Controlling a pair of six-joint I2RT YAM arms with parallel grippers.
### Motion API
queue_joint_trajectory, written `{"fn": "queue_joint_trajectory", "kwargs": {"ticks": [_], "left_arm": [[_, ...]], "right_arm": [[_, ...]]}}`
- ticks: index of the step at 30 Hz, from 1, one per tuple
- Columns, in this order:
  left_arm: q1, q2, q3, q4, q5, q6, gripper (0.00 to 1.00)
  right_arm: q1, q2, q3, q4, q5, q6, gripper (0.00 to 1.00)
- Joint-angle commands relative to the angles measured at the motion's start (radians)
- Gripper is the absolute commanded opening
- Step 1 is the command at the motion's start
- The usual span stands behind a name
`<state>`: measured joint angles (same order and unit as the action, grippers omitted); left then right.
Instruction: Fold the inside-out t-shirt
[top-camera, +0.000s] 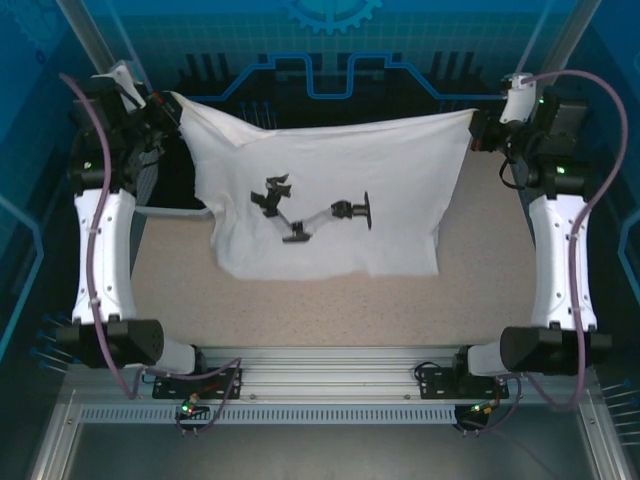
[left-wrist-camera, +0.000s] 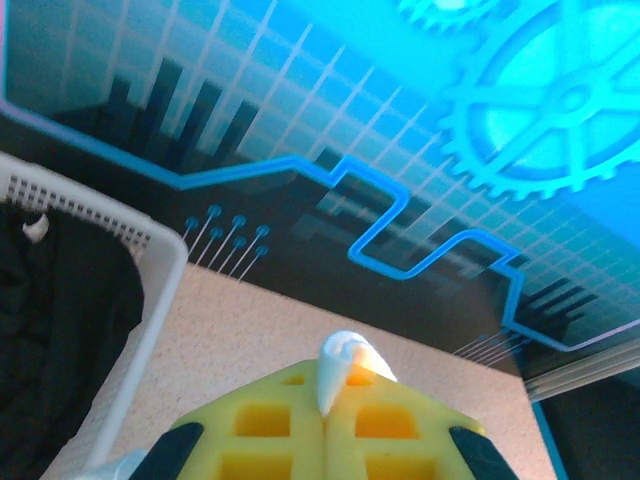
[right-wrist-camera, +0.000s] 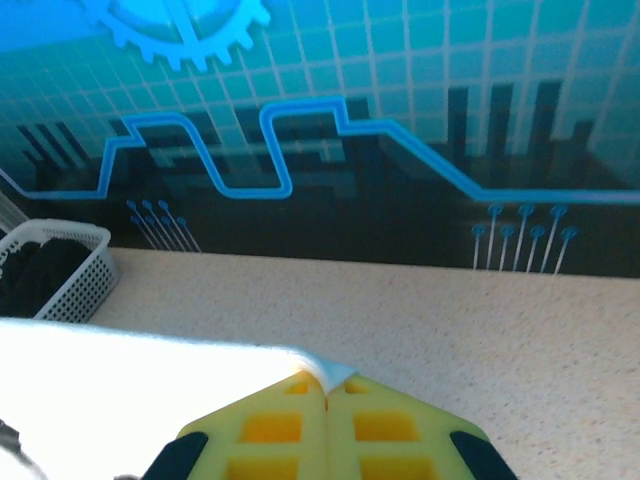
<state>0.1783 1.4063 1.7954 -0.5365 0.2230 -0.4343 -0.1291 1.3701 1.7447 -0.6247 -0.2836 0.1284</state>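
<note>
The white t-shirt hangs stretched between the two hands over the far half of the bench. Its top edge is taut and raised, and its lower part drapes onto the surface. The top view gives the whole cloth and its small black print. The left wrist view gives a pinched white tuft between yellow pads, beside a white basket holding a black garment. What the print depicts is hard to make out. The left hand is clamped on one upper corner and the right hand on the other. Both arms reach far forward, with the hands lifted off the bench.
</note>
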Motion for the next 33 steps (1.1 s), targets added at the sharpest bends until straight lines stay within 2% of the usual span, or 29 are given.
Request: {"fn": "queue_joint_trajectory", "kwargs": {"ticks": [1, 9, 15, 19, 23, 28, 33], "left_arm": [[0.0, -0.205, -0.002, 0.103, -0.021, 0.029, 0.0], [0.0, -0.483, 0.038, 0.12, -0.017, 0.036, 0.0], [0.0, -0.521, 0.155, 0.136, -0.035, 0.054, 0.0], [0.0, -0.453, 0.188, 0.166, -0.035, 0.053, 0.0], [0.0, -0.33, 0.139, 0.227, -0.01, 0.017, 0.0], [-0.027, -0.146, -0.039, 0.449, -0.003, -0.053, 0.0], [-0.109, 0.145, -0.063, 0.527, -0.037, 0.019, 0.01]], "right_arm": [[0.009, -0.151, 0.04, -0.009, 0.068, -0.036, 0.0], [0.005, -0.415, 0.084, -0.09, 0.163, -0.06, 0.0], [0.005, -0.463, 0.223, -0.149, 0.205, -0.094, 0.0], [0.005, -0.429, 0.257, -0.13, 0.255, -0.13, 0.0], [0.005, -0.347, 0.228, -0.09, 0.254, -0.151, 0.0], [0.005, -0.239, 0.034, 0.104, 0.277, -0.17, 0.0], [0.02, -0.049, -0.157, 0.365, 0.32, -0.162, 0.0]]}}
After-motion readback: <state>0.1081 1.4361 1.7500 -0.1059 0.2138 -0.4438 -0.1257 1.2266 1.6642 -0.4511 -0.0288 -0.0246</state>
